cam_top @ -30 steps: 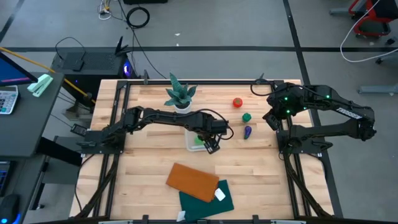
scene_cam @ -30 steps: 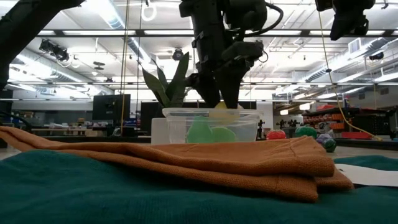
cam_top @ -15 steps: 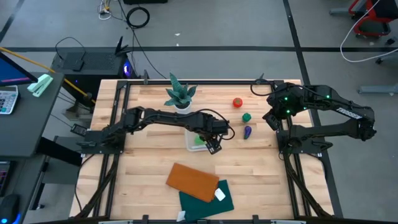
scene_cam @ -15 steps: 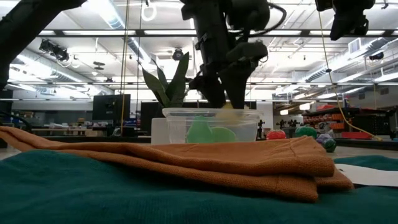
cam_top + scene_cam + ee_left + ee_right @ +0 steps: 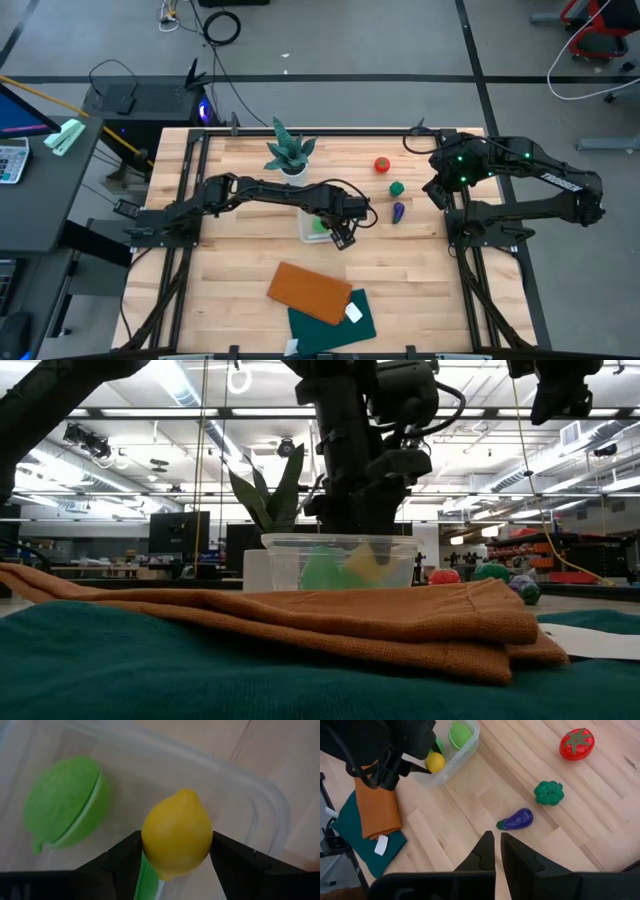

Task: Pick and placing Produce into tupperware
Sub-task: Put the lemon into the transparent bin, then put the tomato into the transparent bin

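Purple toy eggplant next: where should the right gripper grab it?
Grip the small purple toy eggplant across its plump middle, coming straight down from above. It lies flat on the wooden table, apart from the dark green toy, so both long sides look free for the right gripper.

The lemon (image 5: 177, 834) is bright yellow, and the fingers (image 5: 122, 857) on either side of it are black. Beside it in the clear, colourless tupperware (image 5: 260, 795) lies a light green fruit (image 5: 65, 802) with a paler seam across it. On the pale, striped wood of the table (image 5: 600, 835) sit a red tomato (image 5: 577, 743) with a green star-shaped top, a dark green broccoli (image 5: 549, 793), and a purple eggplant (image 5: 516, 819) with a green cap. A folded orange-brown cloth (image 5: 308, 291) lies over a dark teal cloth (image 5: 340, 322) that carries a small white tag (image 5: 353, 313). The spiky potted plant (image 5: 288, 150) has blue-green leaves in a white pot. Both arms are dark; the right arm (image 5: 520, 170) shows small green lights.
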Motion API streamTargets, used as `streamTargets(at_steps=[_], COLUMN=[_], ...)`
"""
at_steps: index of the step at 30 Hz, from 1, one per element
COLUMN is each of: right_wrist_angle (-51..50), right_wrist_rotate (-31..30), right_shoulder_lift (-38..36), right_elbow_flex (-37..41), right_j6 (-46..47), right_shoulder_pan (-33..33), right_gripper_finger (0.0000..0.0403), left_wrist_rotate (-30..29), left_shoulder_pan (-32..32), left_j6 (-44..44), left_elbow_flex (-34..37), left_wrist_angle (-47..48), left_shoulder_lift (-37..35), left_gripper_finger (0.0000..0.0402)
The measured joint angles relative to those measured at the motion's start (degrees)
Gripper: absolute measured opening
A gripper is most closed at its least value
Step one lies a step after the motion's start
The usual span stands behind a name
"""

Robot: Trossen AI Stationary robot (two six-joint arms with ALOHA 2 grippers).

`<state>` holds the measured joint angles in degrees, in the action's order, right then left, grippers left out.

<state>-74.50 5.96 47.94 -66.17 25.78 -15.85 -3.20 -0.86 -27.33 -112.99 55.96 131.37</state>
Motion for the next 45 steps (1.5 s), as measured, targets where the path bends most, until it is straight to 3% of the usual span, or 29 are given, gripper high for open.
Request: streamTargets(at_steps=[15,26,35,40,45], right_wrist_angle=[0.0,0.0,-0.1,-0.6,-0.9], right_wrist_rotate=[0.0,-0.3,-0.3,-0.4,-1.7], right_shoulder_lift=[0.0,0.0,-0.5,-1.5,-2.4], right_elbow_flex=[0.0,0.0,0.0,0.0,0.0], right_j6=[-0.2,-0.3,-0.3,-0.3,0.1], right_shoulder_pan=[0.0,0.0,0.0,0.0,0.0], right_gripper_finger=[0.0,0.0,0.0,0.0,0.0], left_wrist_rotate=[0.0,0.0,-4.2,-4.5,-6.3], left_shoulder_pan=[0.0,-0.3,-3.3,-3.2,-2.9], left_j6=[0.6,1.3,8.3,8.5,6.2], left_elbow_flex=[0.0,-1.1,-0.6,6.0,22.6], left_wrist_angle=[0.0,1.2,-5.3,-3.5,-4.8], left_shoulder_lift=[0.0,-3.4,-8.3,-10.2,-21.2], left_gripper_finger=[0.0251,0.0222,0.0192,0.0178,0.016])
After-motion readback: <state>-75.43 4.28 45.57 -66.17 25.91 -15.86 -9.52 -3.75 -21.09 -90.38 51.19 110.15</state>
